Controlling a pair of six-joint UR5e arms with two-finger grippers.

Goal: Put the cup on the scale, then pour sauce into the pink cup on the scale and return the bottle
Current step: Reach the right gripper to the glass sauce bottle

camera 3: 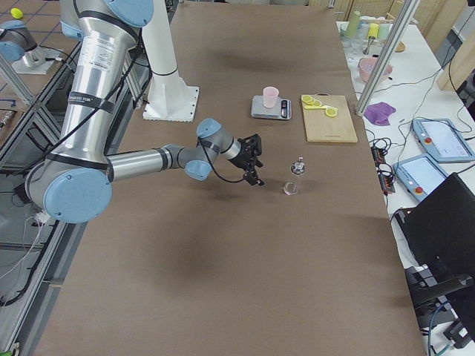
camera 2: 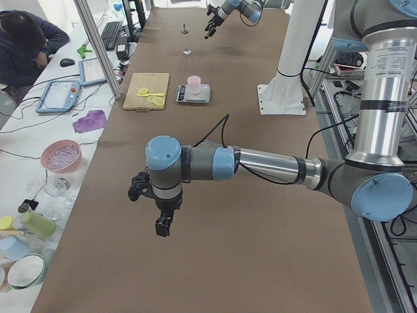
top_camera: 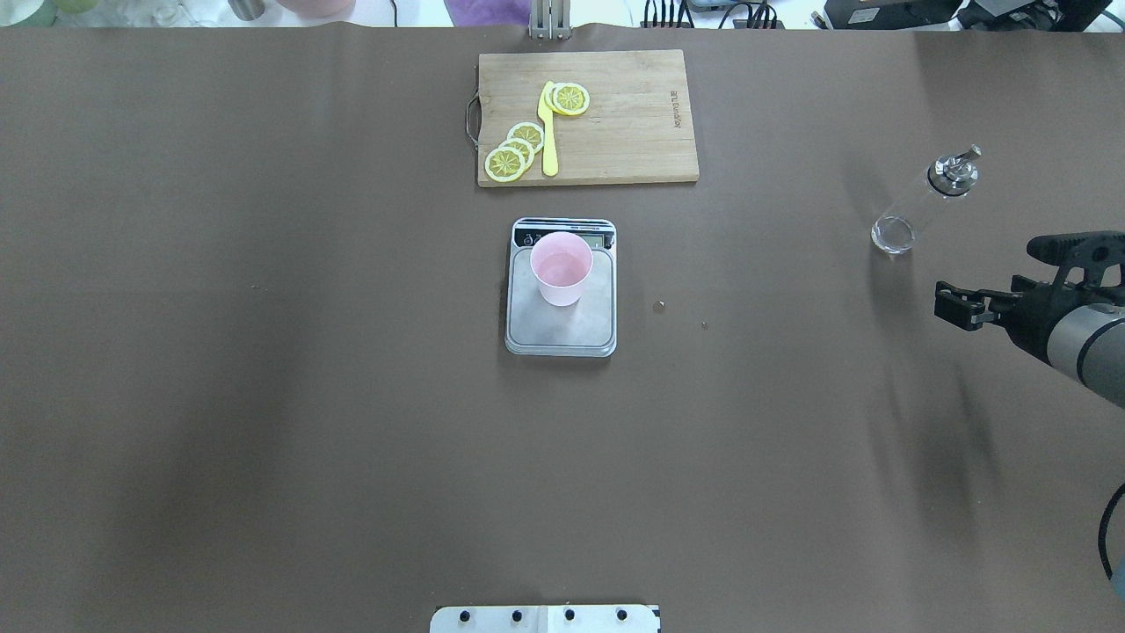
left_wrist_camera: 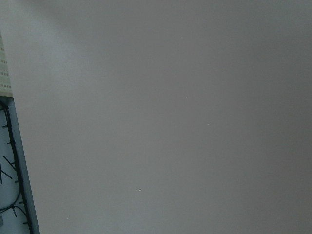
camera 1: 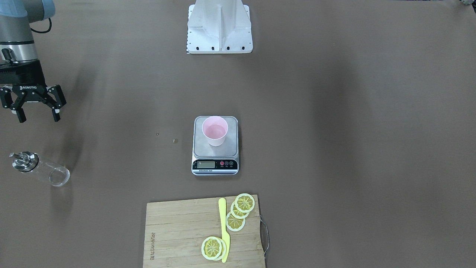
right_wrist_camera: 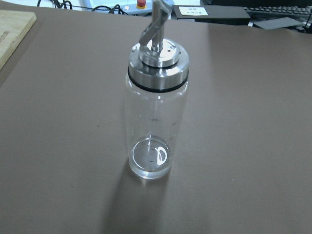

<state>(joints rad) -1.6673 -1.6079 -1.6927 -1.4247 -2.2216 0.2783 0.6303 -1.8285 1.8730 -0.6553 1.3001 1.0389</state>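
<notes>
Bottle (camera 1: 41,169) stands upright on the bench (camera 1: 334,149), right tool (camera 1: 39,118) spread wide and empty near it. Cup (camera 1: 215,131) sits on the scale (camera 1: 230,146). Left tool (camera 2: 163,225): raised and empty.

A robotics lab, no question about it. Two grey-and-blue industrial arms (camera 2: 273,166) rise from a white pedestal (camera 2: 285,72) bolted at the near edge of a long desk (top_camera: 264,396) under a brown cover. Aluminium posts (camera 2: 98,45) frame the rig. Along the far side runs a white side desk (camera 3: 423,70) with control tablets (camera 3: 438,139), a keyboard (camera 2: 112,32), plugs and cables (top_camera: 668,10), and a person (camera 2: 26,45) bent over it. Spare bowls (camera 2: 60,155) and cups (camera 2: 38,223) crowd its left end.
</notes>
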